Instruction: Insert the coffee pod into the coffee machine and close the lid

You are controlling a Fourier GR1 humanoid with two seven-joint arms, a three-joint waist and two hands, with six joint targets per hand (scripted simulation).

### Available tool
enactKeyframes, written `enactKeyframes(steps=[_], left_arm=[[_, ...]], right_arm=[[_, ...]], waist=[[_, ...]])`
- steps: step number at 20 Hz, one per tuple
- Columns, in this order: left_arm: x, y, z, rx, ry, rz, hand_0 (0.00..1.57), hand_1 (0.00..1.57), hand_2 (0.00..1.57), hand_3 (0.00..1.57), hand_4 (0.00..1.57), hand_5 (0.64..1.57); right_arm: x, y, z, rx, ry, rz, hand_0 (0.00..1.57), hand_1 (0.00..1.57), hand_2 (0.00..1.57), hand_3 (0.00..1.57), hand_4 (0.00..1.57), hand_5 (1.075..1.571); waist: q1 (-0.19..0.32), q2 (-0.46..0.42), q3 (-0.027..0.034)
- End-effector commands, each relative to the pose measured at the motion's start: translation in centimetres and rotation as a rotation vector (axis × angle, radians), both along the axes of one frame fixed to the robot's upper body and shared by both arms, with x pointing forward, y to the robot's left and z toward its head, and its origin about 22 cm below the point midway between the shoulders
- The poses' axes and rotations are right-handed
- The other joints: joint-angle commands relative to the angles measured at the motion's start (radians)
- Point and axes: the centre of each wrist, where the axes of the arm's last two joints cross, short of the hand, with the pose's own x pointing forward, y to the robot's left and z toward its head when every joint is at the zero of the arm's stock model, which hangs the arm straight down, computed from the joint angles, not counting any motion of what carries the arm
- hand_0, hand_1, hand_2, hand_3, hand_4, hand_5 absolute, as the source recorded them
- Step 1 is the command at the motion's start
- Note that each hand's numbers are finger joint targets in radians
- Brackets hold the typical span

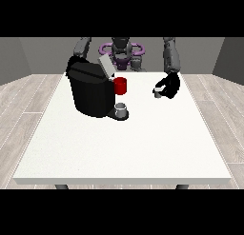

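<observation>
The white surface [124, 148] fills most of the view, with the robot small at 12 o'clock behind its far edge. On the far part of the surface, toward 10 o'clock from its middle, stands the black machine [90, 92]. Its lid [106, 66] is tilted up and open, and a red part [120, 85] shows on the side that faces 3 o'clock. A small grey cup [121, 109] sits on the machine's base, at about 5 o'clock from the body.

The hand at the view's right [169, 85] rests low over the surface, well apart from the machine, at 3 o'clock from it. Its fingers curl round a small grey pod [157, 92], which shows at the hand's 9 o'clock side, so the hand is grasping the pod. Whether the pod is lifted or touches the surface I cannot tell.

The hand at the view's left [72, 63] shows only as a dark shape behind the machine's 11 o'clock corner; how its fingers lie I cannot tell.

As I judge it, the step in hand is the pickup of the pod, so the task is early: the pod is not yet in the machine and the lid is not yet shut. The next move calls for carrying the pod toward 9 o'clock, raising it over the red part and the cup, and lowering it into the opening under the lid. The open lid stands close to that path and should not be knocked.
</observation>
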Motion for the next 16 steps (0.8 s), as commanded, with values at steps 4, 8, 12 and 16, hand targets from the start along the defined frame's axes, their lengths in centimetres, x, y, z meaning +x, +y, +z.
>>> enactKeyframes(steps=[4,8,12,16], left_arm=[[2.5,-5.1,2.8,-0.032,0.009,-0.156,1.39,1.39,1.41,1.35,0.58,1.571],[4.6,-4.3,7.4,-0.055,-0.035,-0.192,1.24,1.24,1.33,1.32,0.53,1.571],[5.2,-1.7,10.6,-0.053,-0.097,-0.184,1.25,1.25,1.33,1.29,0.57,1.571],[6.5,-3.5,14.0,-0.036,-0.109,-0.199,1.27,1.27,1.34,1.29,0.55,1.571]], right_arm=[[-0.3,-2.3,-2.8,0.002,0.093,-0.032,0.00,0.00,0.00,0.00,0.49,1.571],[0.8,0.4,-1.6,0.013,0.069,-0.021,0.00,0.00,0.00,0.00,0.44,1.571],[0.3,1.8,-1.0,0.011,0.036,0.047,0.00,0.00,0.00,0.00,0.49,1.571],[1.0,0.4,-1.1,0.012,0.029,0.034,0.00,0.00,0.00,0.00,0.48,1.571]], waist=[[0.046,-0.099,0.0005],[0.031,-0.086,-0.0003],[-0.029,-0.061,-0.0008],[-0.029,-0.063,-0.0003]])
